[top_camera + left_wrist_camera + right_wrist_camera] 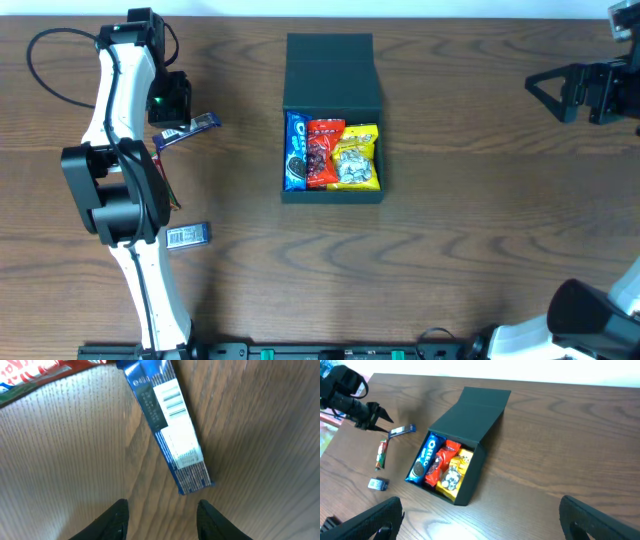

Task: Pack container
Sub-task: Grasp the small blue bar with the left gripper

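The dark container [370, 95] stands open mid-table with its lid laid back; it also shows in the right wrist view [475, 475]. Inside lie a blue Oreo packet [296, 150], a red packet [322, 152] and a yellow packet [356, 157]. My left gripper [162, 512] is open and empty just above the table, just short of a blue bar packet [170, 425], which lies far left of the container [198, 126]. My right gripper [480, 520] is open and empty, raised at the table's right side [545, 90].
A red stick packet [381, 454] lies beside the blue bar; its end shows in the left wrist view [40, 372]. A small blue packet [187, 235] lies nearer the front left. The left arm [125, 190] runs along the table's left side.
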Tool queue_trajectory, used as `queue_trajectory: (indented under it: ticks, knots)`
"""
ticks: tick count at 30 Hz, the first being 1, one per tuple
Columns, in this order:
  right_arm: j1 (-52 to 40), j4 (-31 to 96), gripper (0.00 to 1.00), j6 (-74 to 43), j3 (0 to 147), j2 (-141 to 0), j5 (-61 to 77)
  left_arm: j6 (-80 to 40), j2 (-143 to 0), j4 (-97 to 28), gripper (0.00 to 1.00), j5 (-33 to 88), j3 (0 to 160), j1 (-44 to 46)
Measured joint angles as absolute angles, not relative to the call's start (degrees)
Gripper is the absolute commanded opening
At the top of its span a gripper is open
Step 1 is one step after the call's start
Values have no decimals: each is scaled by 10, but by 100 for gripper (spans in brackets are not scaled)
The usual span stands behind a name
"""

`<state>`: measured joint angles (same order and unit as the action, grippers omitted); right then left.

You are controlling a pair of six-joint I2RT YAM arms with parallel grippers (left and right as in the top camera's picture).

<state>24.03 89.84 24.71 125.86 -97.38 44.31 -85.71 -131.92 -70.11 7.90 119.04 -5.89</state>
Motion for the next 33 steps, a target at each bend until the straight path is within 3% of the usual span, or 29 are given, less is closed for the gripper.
queue_trajectory:
  ticks: [10,17,26,33]
  knots:
    - [240,899,99,247,1259,-974,443,-881,-1352,-677,78,70,1191,-71]
    - [240,899,99,247,1259,-974,443,-875,-1374,-671,81,73,1192,-82]
    - [240,899,99,247,1259,-974,443,-867,-1405,-670,80,75,1192,-81]
    - [240,899,99,247,1259,-974,443,-858,-1405,-670,55,75,1192,-81]
